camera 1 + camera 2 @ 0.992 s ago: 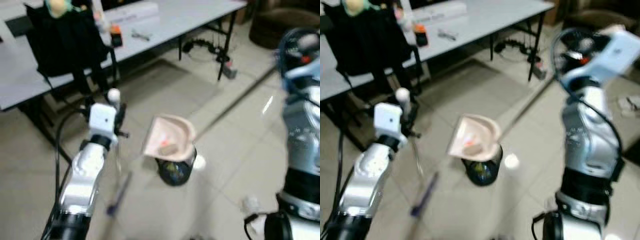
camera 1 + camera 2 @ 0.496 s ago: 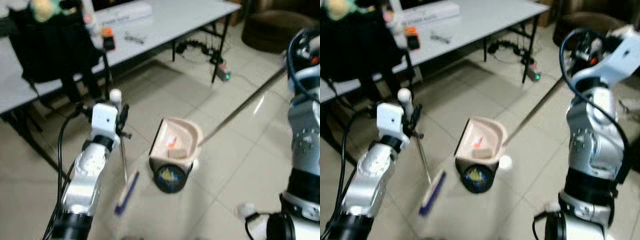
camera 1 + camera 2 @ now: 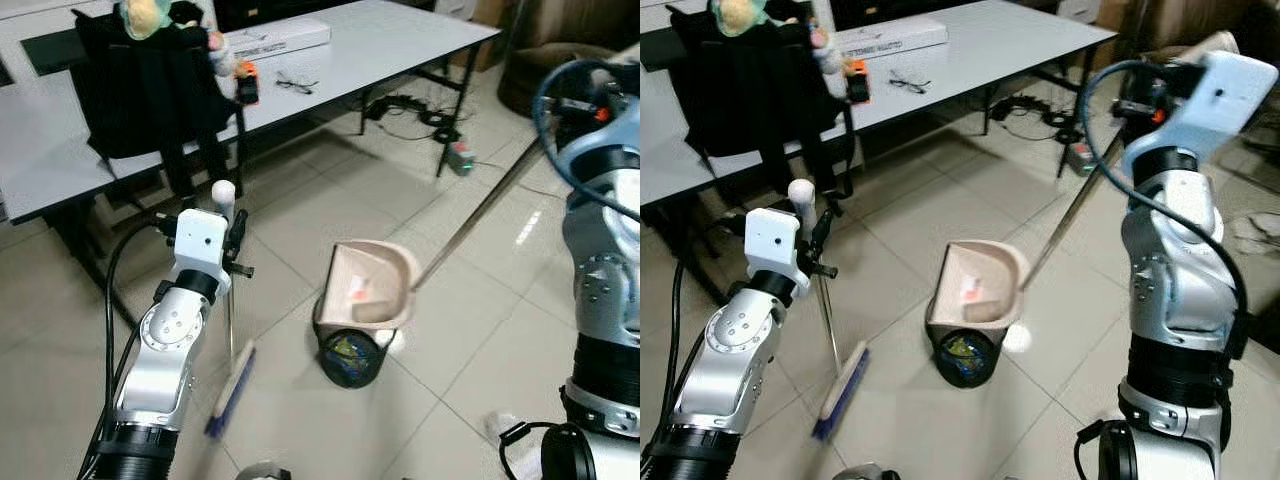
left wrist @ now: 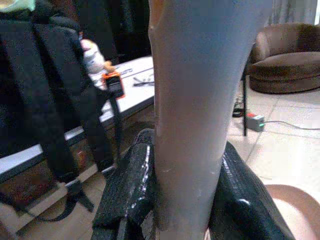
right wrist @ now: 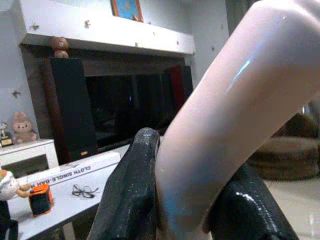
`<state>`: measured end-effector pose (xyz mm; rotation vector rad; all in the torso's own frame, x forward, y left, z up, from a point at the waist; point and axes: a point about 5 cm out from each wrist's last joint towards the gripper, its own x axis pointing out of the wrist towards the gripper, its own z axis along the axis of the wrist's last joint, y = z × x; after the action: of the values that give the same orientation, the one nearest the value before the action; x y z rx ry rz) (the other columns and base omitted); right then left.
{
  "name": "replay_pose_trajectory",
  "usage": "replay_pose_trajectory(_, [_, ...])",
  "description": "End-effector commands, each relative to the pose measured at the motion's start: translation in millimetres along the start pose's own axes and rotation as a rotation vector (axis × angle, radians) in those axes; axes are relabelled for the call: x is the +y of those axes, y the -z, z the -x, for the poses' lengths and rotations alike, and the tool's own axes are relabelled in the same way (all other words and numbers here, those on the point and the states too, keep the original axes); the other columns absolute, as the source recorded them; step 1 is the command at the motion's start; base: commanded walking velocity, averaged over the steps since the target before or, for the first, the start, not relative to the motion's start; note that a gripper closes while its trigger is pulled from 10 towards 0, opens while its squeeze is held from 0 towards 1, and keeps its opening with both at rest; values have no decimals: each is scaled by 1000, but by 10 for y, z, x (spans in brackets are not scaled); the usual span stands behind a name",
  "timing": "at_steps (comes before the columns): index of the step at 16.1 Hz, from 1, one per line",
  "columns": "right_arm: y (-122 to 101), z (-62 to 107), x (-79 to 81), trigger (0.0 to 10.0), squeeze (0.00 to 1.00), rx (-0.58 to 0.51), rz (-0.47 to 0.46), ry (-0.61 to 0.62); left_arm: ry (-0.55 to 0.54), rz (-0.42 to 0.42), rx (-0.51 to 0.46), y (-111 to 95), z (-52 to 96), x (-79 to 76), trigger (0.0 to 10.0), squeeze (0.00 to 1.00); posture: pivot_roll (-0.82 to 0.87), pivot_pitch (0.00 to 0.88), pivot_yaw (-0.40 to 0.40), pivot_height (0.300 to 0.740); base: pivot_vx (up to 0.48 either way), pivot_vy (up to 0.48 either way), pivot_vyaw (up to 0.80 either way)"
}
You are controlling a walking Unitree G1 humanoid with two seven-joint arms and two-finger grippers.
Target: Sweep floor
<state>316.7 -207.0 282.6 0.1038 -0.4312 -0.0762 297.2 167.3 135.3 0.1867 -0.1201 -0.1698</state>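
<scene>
left claw [image 4: 182,200] pinching broom handle [image 3: 826,315], brush head [image 3: 840,391] on floor | right claw [image 5: 175,200] clamped on dustpan handle [image 3: 1070,215], dustpan [image 3: 980,283] tipped over small bin [image 3: 962,355] | risk: litter missing bin if pan drifts off rim

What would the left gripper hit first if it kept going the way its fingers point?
Probably the black backpack hanging at the white table; the left gripper, shut on the broom handle, faces it, though depth is unclear.
</scene>
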Motion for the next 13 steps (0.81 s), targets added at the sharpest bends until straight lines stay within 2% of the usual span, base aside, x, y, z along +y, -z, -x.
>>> replay_pose_trajectory(1, [-111,-30,48,10000,0,-78,18,-31,7,-7,-31,-63,-28,-2,10000,0,-76,33,41,740,0,0,0])
replay_pose_trajectory(2, [-101,-34,69,10000,0,-81,27,-42,8,-7,-31,-63,-29,-3,10000,0,-76,33,41,740,0,0,0])
replay_pose_trajectory(4, [-16,-46,202,10000,0,-101,114,-124,14,-8,-29,-62,-35,-13,10000,0,-74,37,42,740,0,0,0])
replay_pose_trajectory(5, [0,-47,228,10000,0,-111,130,-139,15,-8,-29,-62,-36,-14,10000,0,-74,37,42,740,0,0,0])
replay_pose_trajectory(9, [241,14,711,10000,0,-260,212,-378,15,-14,-39,-97,-47,1,10000,0,-39,55,48,740,0,0,0])
replay_pose_trajectory(13, [367,-50,873,10000,0,-351,248,-400,13,-28,-56,-148,-19,32,10000,0,17,83,49,740,0,0,0])
